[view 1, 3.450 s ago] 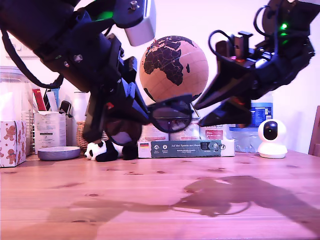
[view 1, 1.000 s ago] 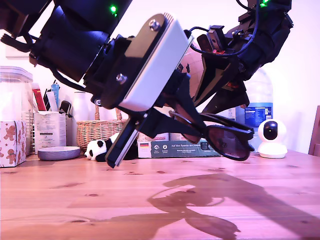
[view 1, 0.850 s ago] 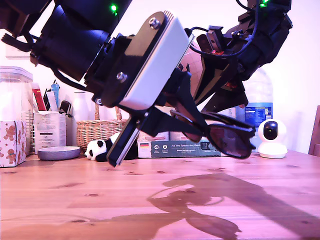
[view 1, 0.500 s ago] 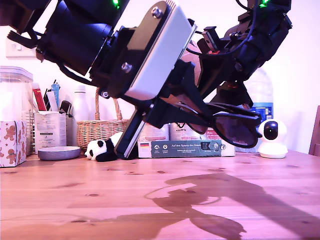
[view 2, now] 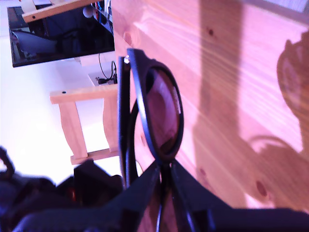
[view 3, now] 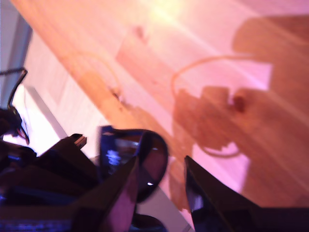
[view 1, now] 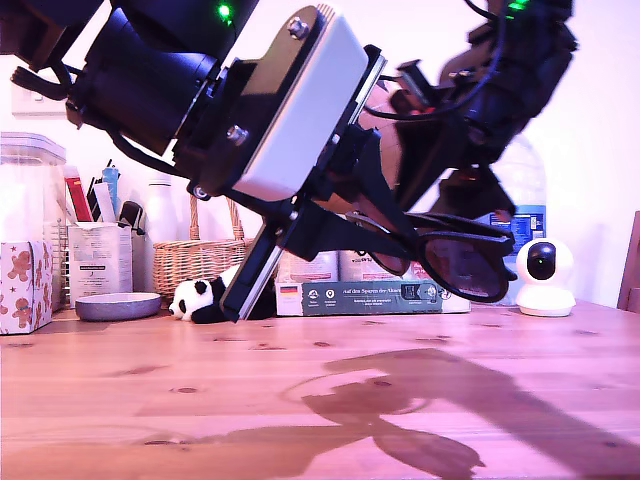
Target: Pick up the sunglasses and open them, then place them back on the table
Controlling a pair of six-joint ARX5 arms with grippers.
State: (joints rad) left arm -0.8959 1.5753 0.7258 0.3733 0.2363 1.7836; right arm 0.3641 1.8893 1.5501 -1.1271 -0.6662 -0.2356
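Note:
The black sunglasses (view 1: 462,266) hang in the air above the table (view 1: 150,400), lenses tilted down toward the exterior view's right. My first gripper (view 1: 385,236), on the big arm coming from the exterior view's left, is shut on their frame beside a lens (view 2: 164,116). In the first wrist view one thin arm lies folded along the frame. My second gripper (view 1: 462,196) comes down from the exterior view's upper right, close above the sunglasses. Its jaws stand open in the second wrist view (view 3: 161,162), with a dark lens (view 3: 152,164) at one finger's edge.
Along the table's back stand a wicker basket (view 1: 195,265), a panda toy (view 1: 200,298), a long box (view 1: 350,295), a white camera (view 1: 543,275), a water bottle (view 1: 518,200), a grey bowl (view 1: 117,305) and a gingerbread-print box (view 1: 22,285). A chair edge (view 1: 632,262) shows at the exterior view's right.
Since 3.5 s ago the first arm has swung the sunglasses toward the exterior view's right and nearer the camera. In the last second they rose slightly and the second gripper closed in above them.

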